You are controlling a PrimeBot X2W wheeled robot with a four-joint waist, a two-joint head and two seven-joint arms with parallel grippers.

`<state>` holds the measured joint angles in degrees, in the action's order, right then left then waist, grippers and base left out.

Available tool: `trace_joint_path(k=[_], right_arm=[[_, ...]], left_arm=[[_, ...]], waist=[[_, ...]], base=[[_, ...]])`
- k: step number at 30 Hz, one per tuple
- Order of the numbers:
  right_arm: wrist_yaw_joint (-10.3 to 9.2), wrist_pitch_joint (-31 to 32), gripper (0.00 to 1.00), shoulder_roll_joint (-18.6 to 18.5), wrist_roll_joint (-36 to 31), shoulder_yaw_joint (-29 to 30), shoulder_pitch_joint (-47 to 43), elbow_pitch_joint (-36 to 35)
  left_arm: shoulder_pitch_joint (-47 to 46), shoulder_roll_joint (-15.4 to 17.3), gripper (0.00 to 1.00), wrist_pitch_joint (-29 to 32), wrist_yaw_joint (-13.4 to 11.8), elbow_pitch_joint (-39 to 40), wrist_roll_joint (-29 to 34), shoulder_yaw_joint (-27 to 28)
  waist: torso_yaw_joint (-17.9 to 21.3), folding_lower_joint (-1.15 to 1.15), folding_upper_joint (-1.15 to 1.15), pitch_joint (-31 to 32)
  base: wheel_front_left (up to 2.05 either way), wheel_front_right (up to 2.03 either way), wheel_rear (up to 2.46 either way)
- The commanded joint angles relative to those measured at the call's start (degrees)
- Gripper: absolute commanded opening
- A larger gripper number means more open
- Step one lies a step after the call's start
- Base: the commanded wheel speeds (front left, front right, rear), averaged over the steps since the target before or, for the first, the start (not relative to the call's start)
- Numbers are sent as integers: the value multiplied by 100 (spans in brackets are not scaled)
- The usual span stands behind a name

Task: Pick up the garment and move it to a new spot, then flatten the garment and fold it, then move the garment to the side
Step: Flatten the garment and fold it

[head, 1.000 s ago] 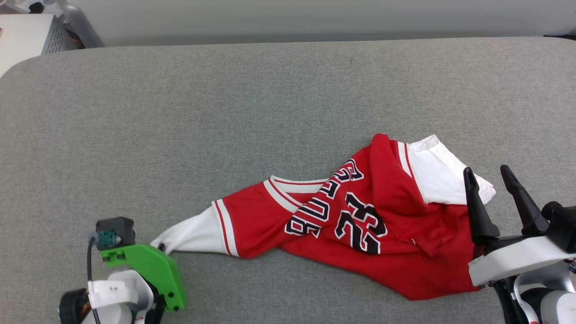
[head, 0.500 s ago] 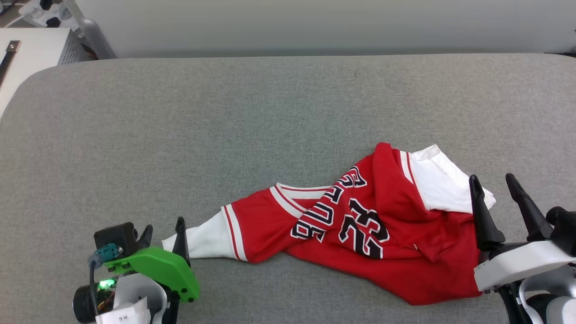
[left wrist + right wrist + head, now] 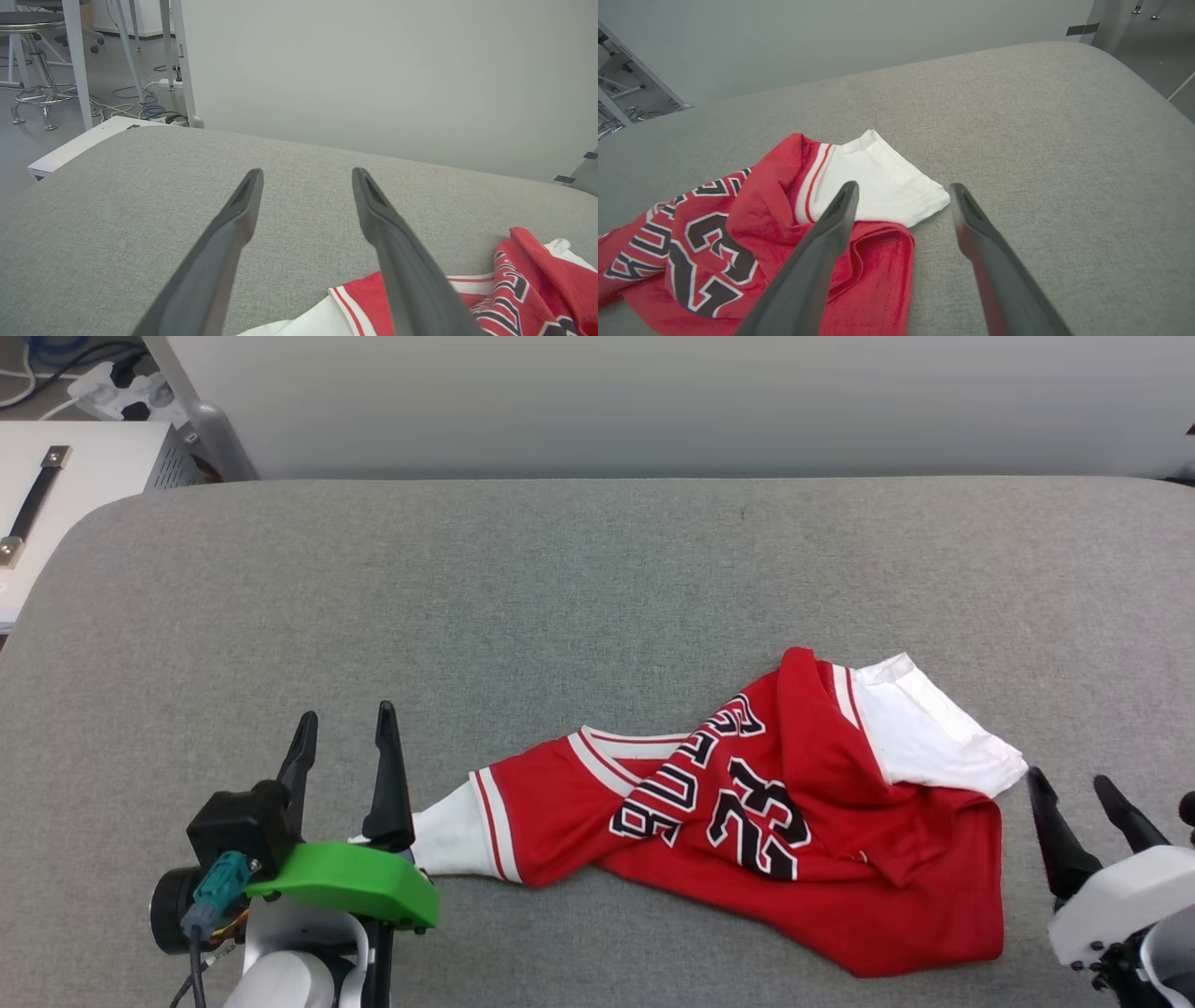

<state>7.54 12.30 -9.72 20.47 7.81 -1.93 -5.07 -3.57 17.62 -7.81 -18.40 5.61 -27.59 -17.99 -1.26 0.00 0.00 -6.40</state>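
The left gripper has let go of the white sleeve since a second ago: its fingers, then clamped on the sleeve tip, are now standing spread and empty just beside it, near the worktop's front edge. The right gripper is also hanging released, having drawn back off the shirt toward the front right corner. The shirt is lying crumpled and twisted right of centre near the front edge, its number side up, one sleeve trailing left, the other folded toward the right. Further back the worktop is lying bare. The risk now is flattening: with the body twisted over itself, pulling a single layer could tighten the bunch rather than spread it.
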Motion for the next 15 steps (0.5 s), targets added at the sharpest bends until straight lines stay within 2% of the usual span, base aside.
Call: trace_joint_path(k=[1, 8, 15], right_arm=[[-5, 183, 100, -98, 123, 136, -5, 144], [-5, 1253, 100, -606, 684, 516, 406, 819], [-5, 2175, 100, -1187, 1158, 181, 1266, 1367]], left_arm=[[10, -35, 100, -42, -26, 73, 59, -12], [-62, -49, 100, -97, -63, 336, 140, -70], [-242, -142, 100, -156, -53, 348, 159, -145]], waist=[[-49, 0, 0, -57], [-178, 0, 0, -379], [-338, 0, 0, -700]], base=[[0, 0, 0], [0, 0, 0], [0, 0, 0]])
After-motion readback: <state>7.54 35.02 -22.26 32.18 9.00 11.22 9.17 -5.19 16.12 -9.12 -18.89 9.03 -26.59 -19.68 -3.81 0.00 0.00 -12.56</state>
